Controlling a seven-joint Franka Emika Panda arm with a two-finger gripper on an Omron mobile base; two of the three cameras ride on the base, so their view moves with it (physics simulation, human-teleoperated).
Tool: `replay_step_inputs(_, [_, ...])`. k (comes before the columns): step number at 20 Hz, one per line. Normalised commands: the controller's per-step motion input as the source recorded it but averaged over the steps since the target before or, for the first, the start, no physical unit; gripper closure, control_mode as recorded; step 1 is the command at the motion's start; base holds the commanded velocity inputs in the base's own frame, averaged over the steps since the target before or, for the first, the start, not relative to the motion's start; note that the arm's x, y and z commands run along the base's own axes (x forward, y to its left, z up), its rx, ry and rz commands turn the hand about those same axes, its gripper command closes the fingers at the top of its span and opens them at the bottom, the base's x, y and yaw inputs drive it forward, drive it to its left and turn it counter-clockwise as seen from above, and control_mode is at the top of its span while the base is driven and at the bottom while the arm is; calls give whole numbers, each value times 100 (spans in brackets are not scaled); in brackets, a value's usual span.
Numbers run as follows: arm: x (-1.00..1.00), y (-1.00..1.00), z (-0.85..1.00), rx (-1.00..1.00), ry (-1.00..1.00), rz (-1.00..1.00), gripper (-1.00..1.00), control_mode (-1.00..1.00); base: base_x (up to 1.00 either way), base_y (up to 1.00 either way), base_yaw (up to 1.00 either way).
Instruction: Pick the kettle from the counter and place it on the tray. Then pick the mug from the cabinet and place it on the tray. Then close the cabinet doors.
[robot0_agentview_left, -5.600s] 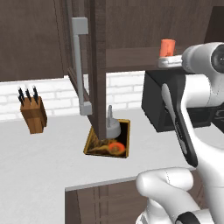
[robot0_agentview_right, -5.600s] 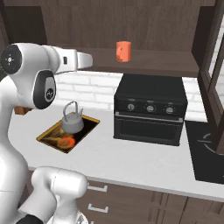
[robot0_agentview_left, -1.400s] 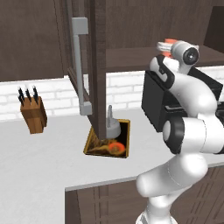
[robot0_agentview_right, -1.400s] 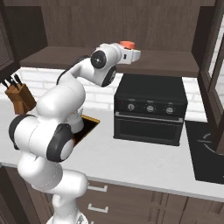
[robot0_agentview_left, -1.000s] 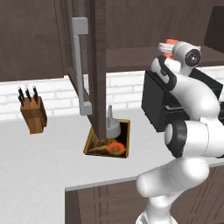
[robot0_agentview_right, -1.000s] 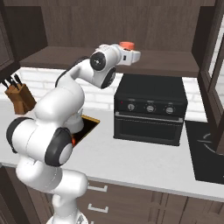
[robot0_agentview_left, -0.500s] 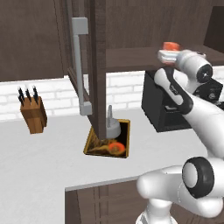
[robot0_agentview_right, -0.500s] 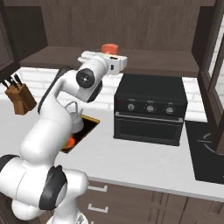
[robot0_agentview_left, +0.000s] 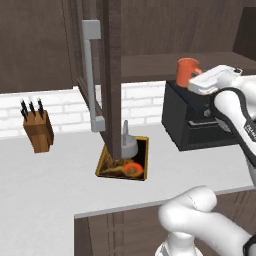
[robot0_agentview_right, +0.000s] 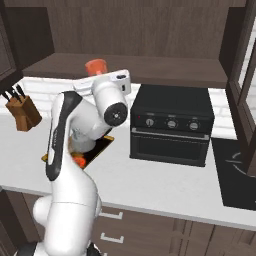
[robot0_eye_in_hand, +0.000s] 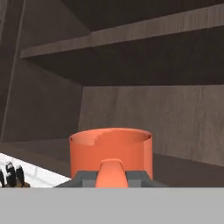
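Mug, smooth orange cylinder, sits clamped by its handle in the hand.

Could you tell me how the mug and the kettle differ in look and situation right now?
The mug is plain orange and cylindrical; the kettle is grey metal with an upright loop handle. The mug is up at cabinet-shelf height, gripped at its handle by the gripper; the kettle sits on the tray. Both stand upright.
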Motion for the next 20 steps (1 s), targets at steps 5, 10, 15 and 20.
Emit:
replay_step_inputs(5, [-99,40,-34,-10,-2,42,100,-100,0,0,0])
replay_step_inputs(10, [-83,58,-55,-6,-5,33,100,-100,0,0,0])
replay_step_inputs(15, [-56,53,-65,-7,-6,26,100,-100,0,0,0])
replay_step_inputs(20, [-24,66,-53,-11,-2,19,100,-100,0,0,0])
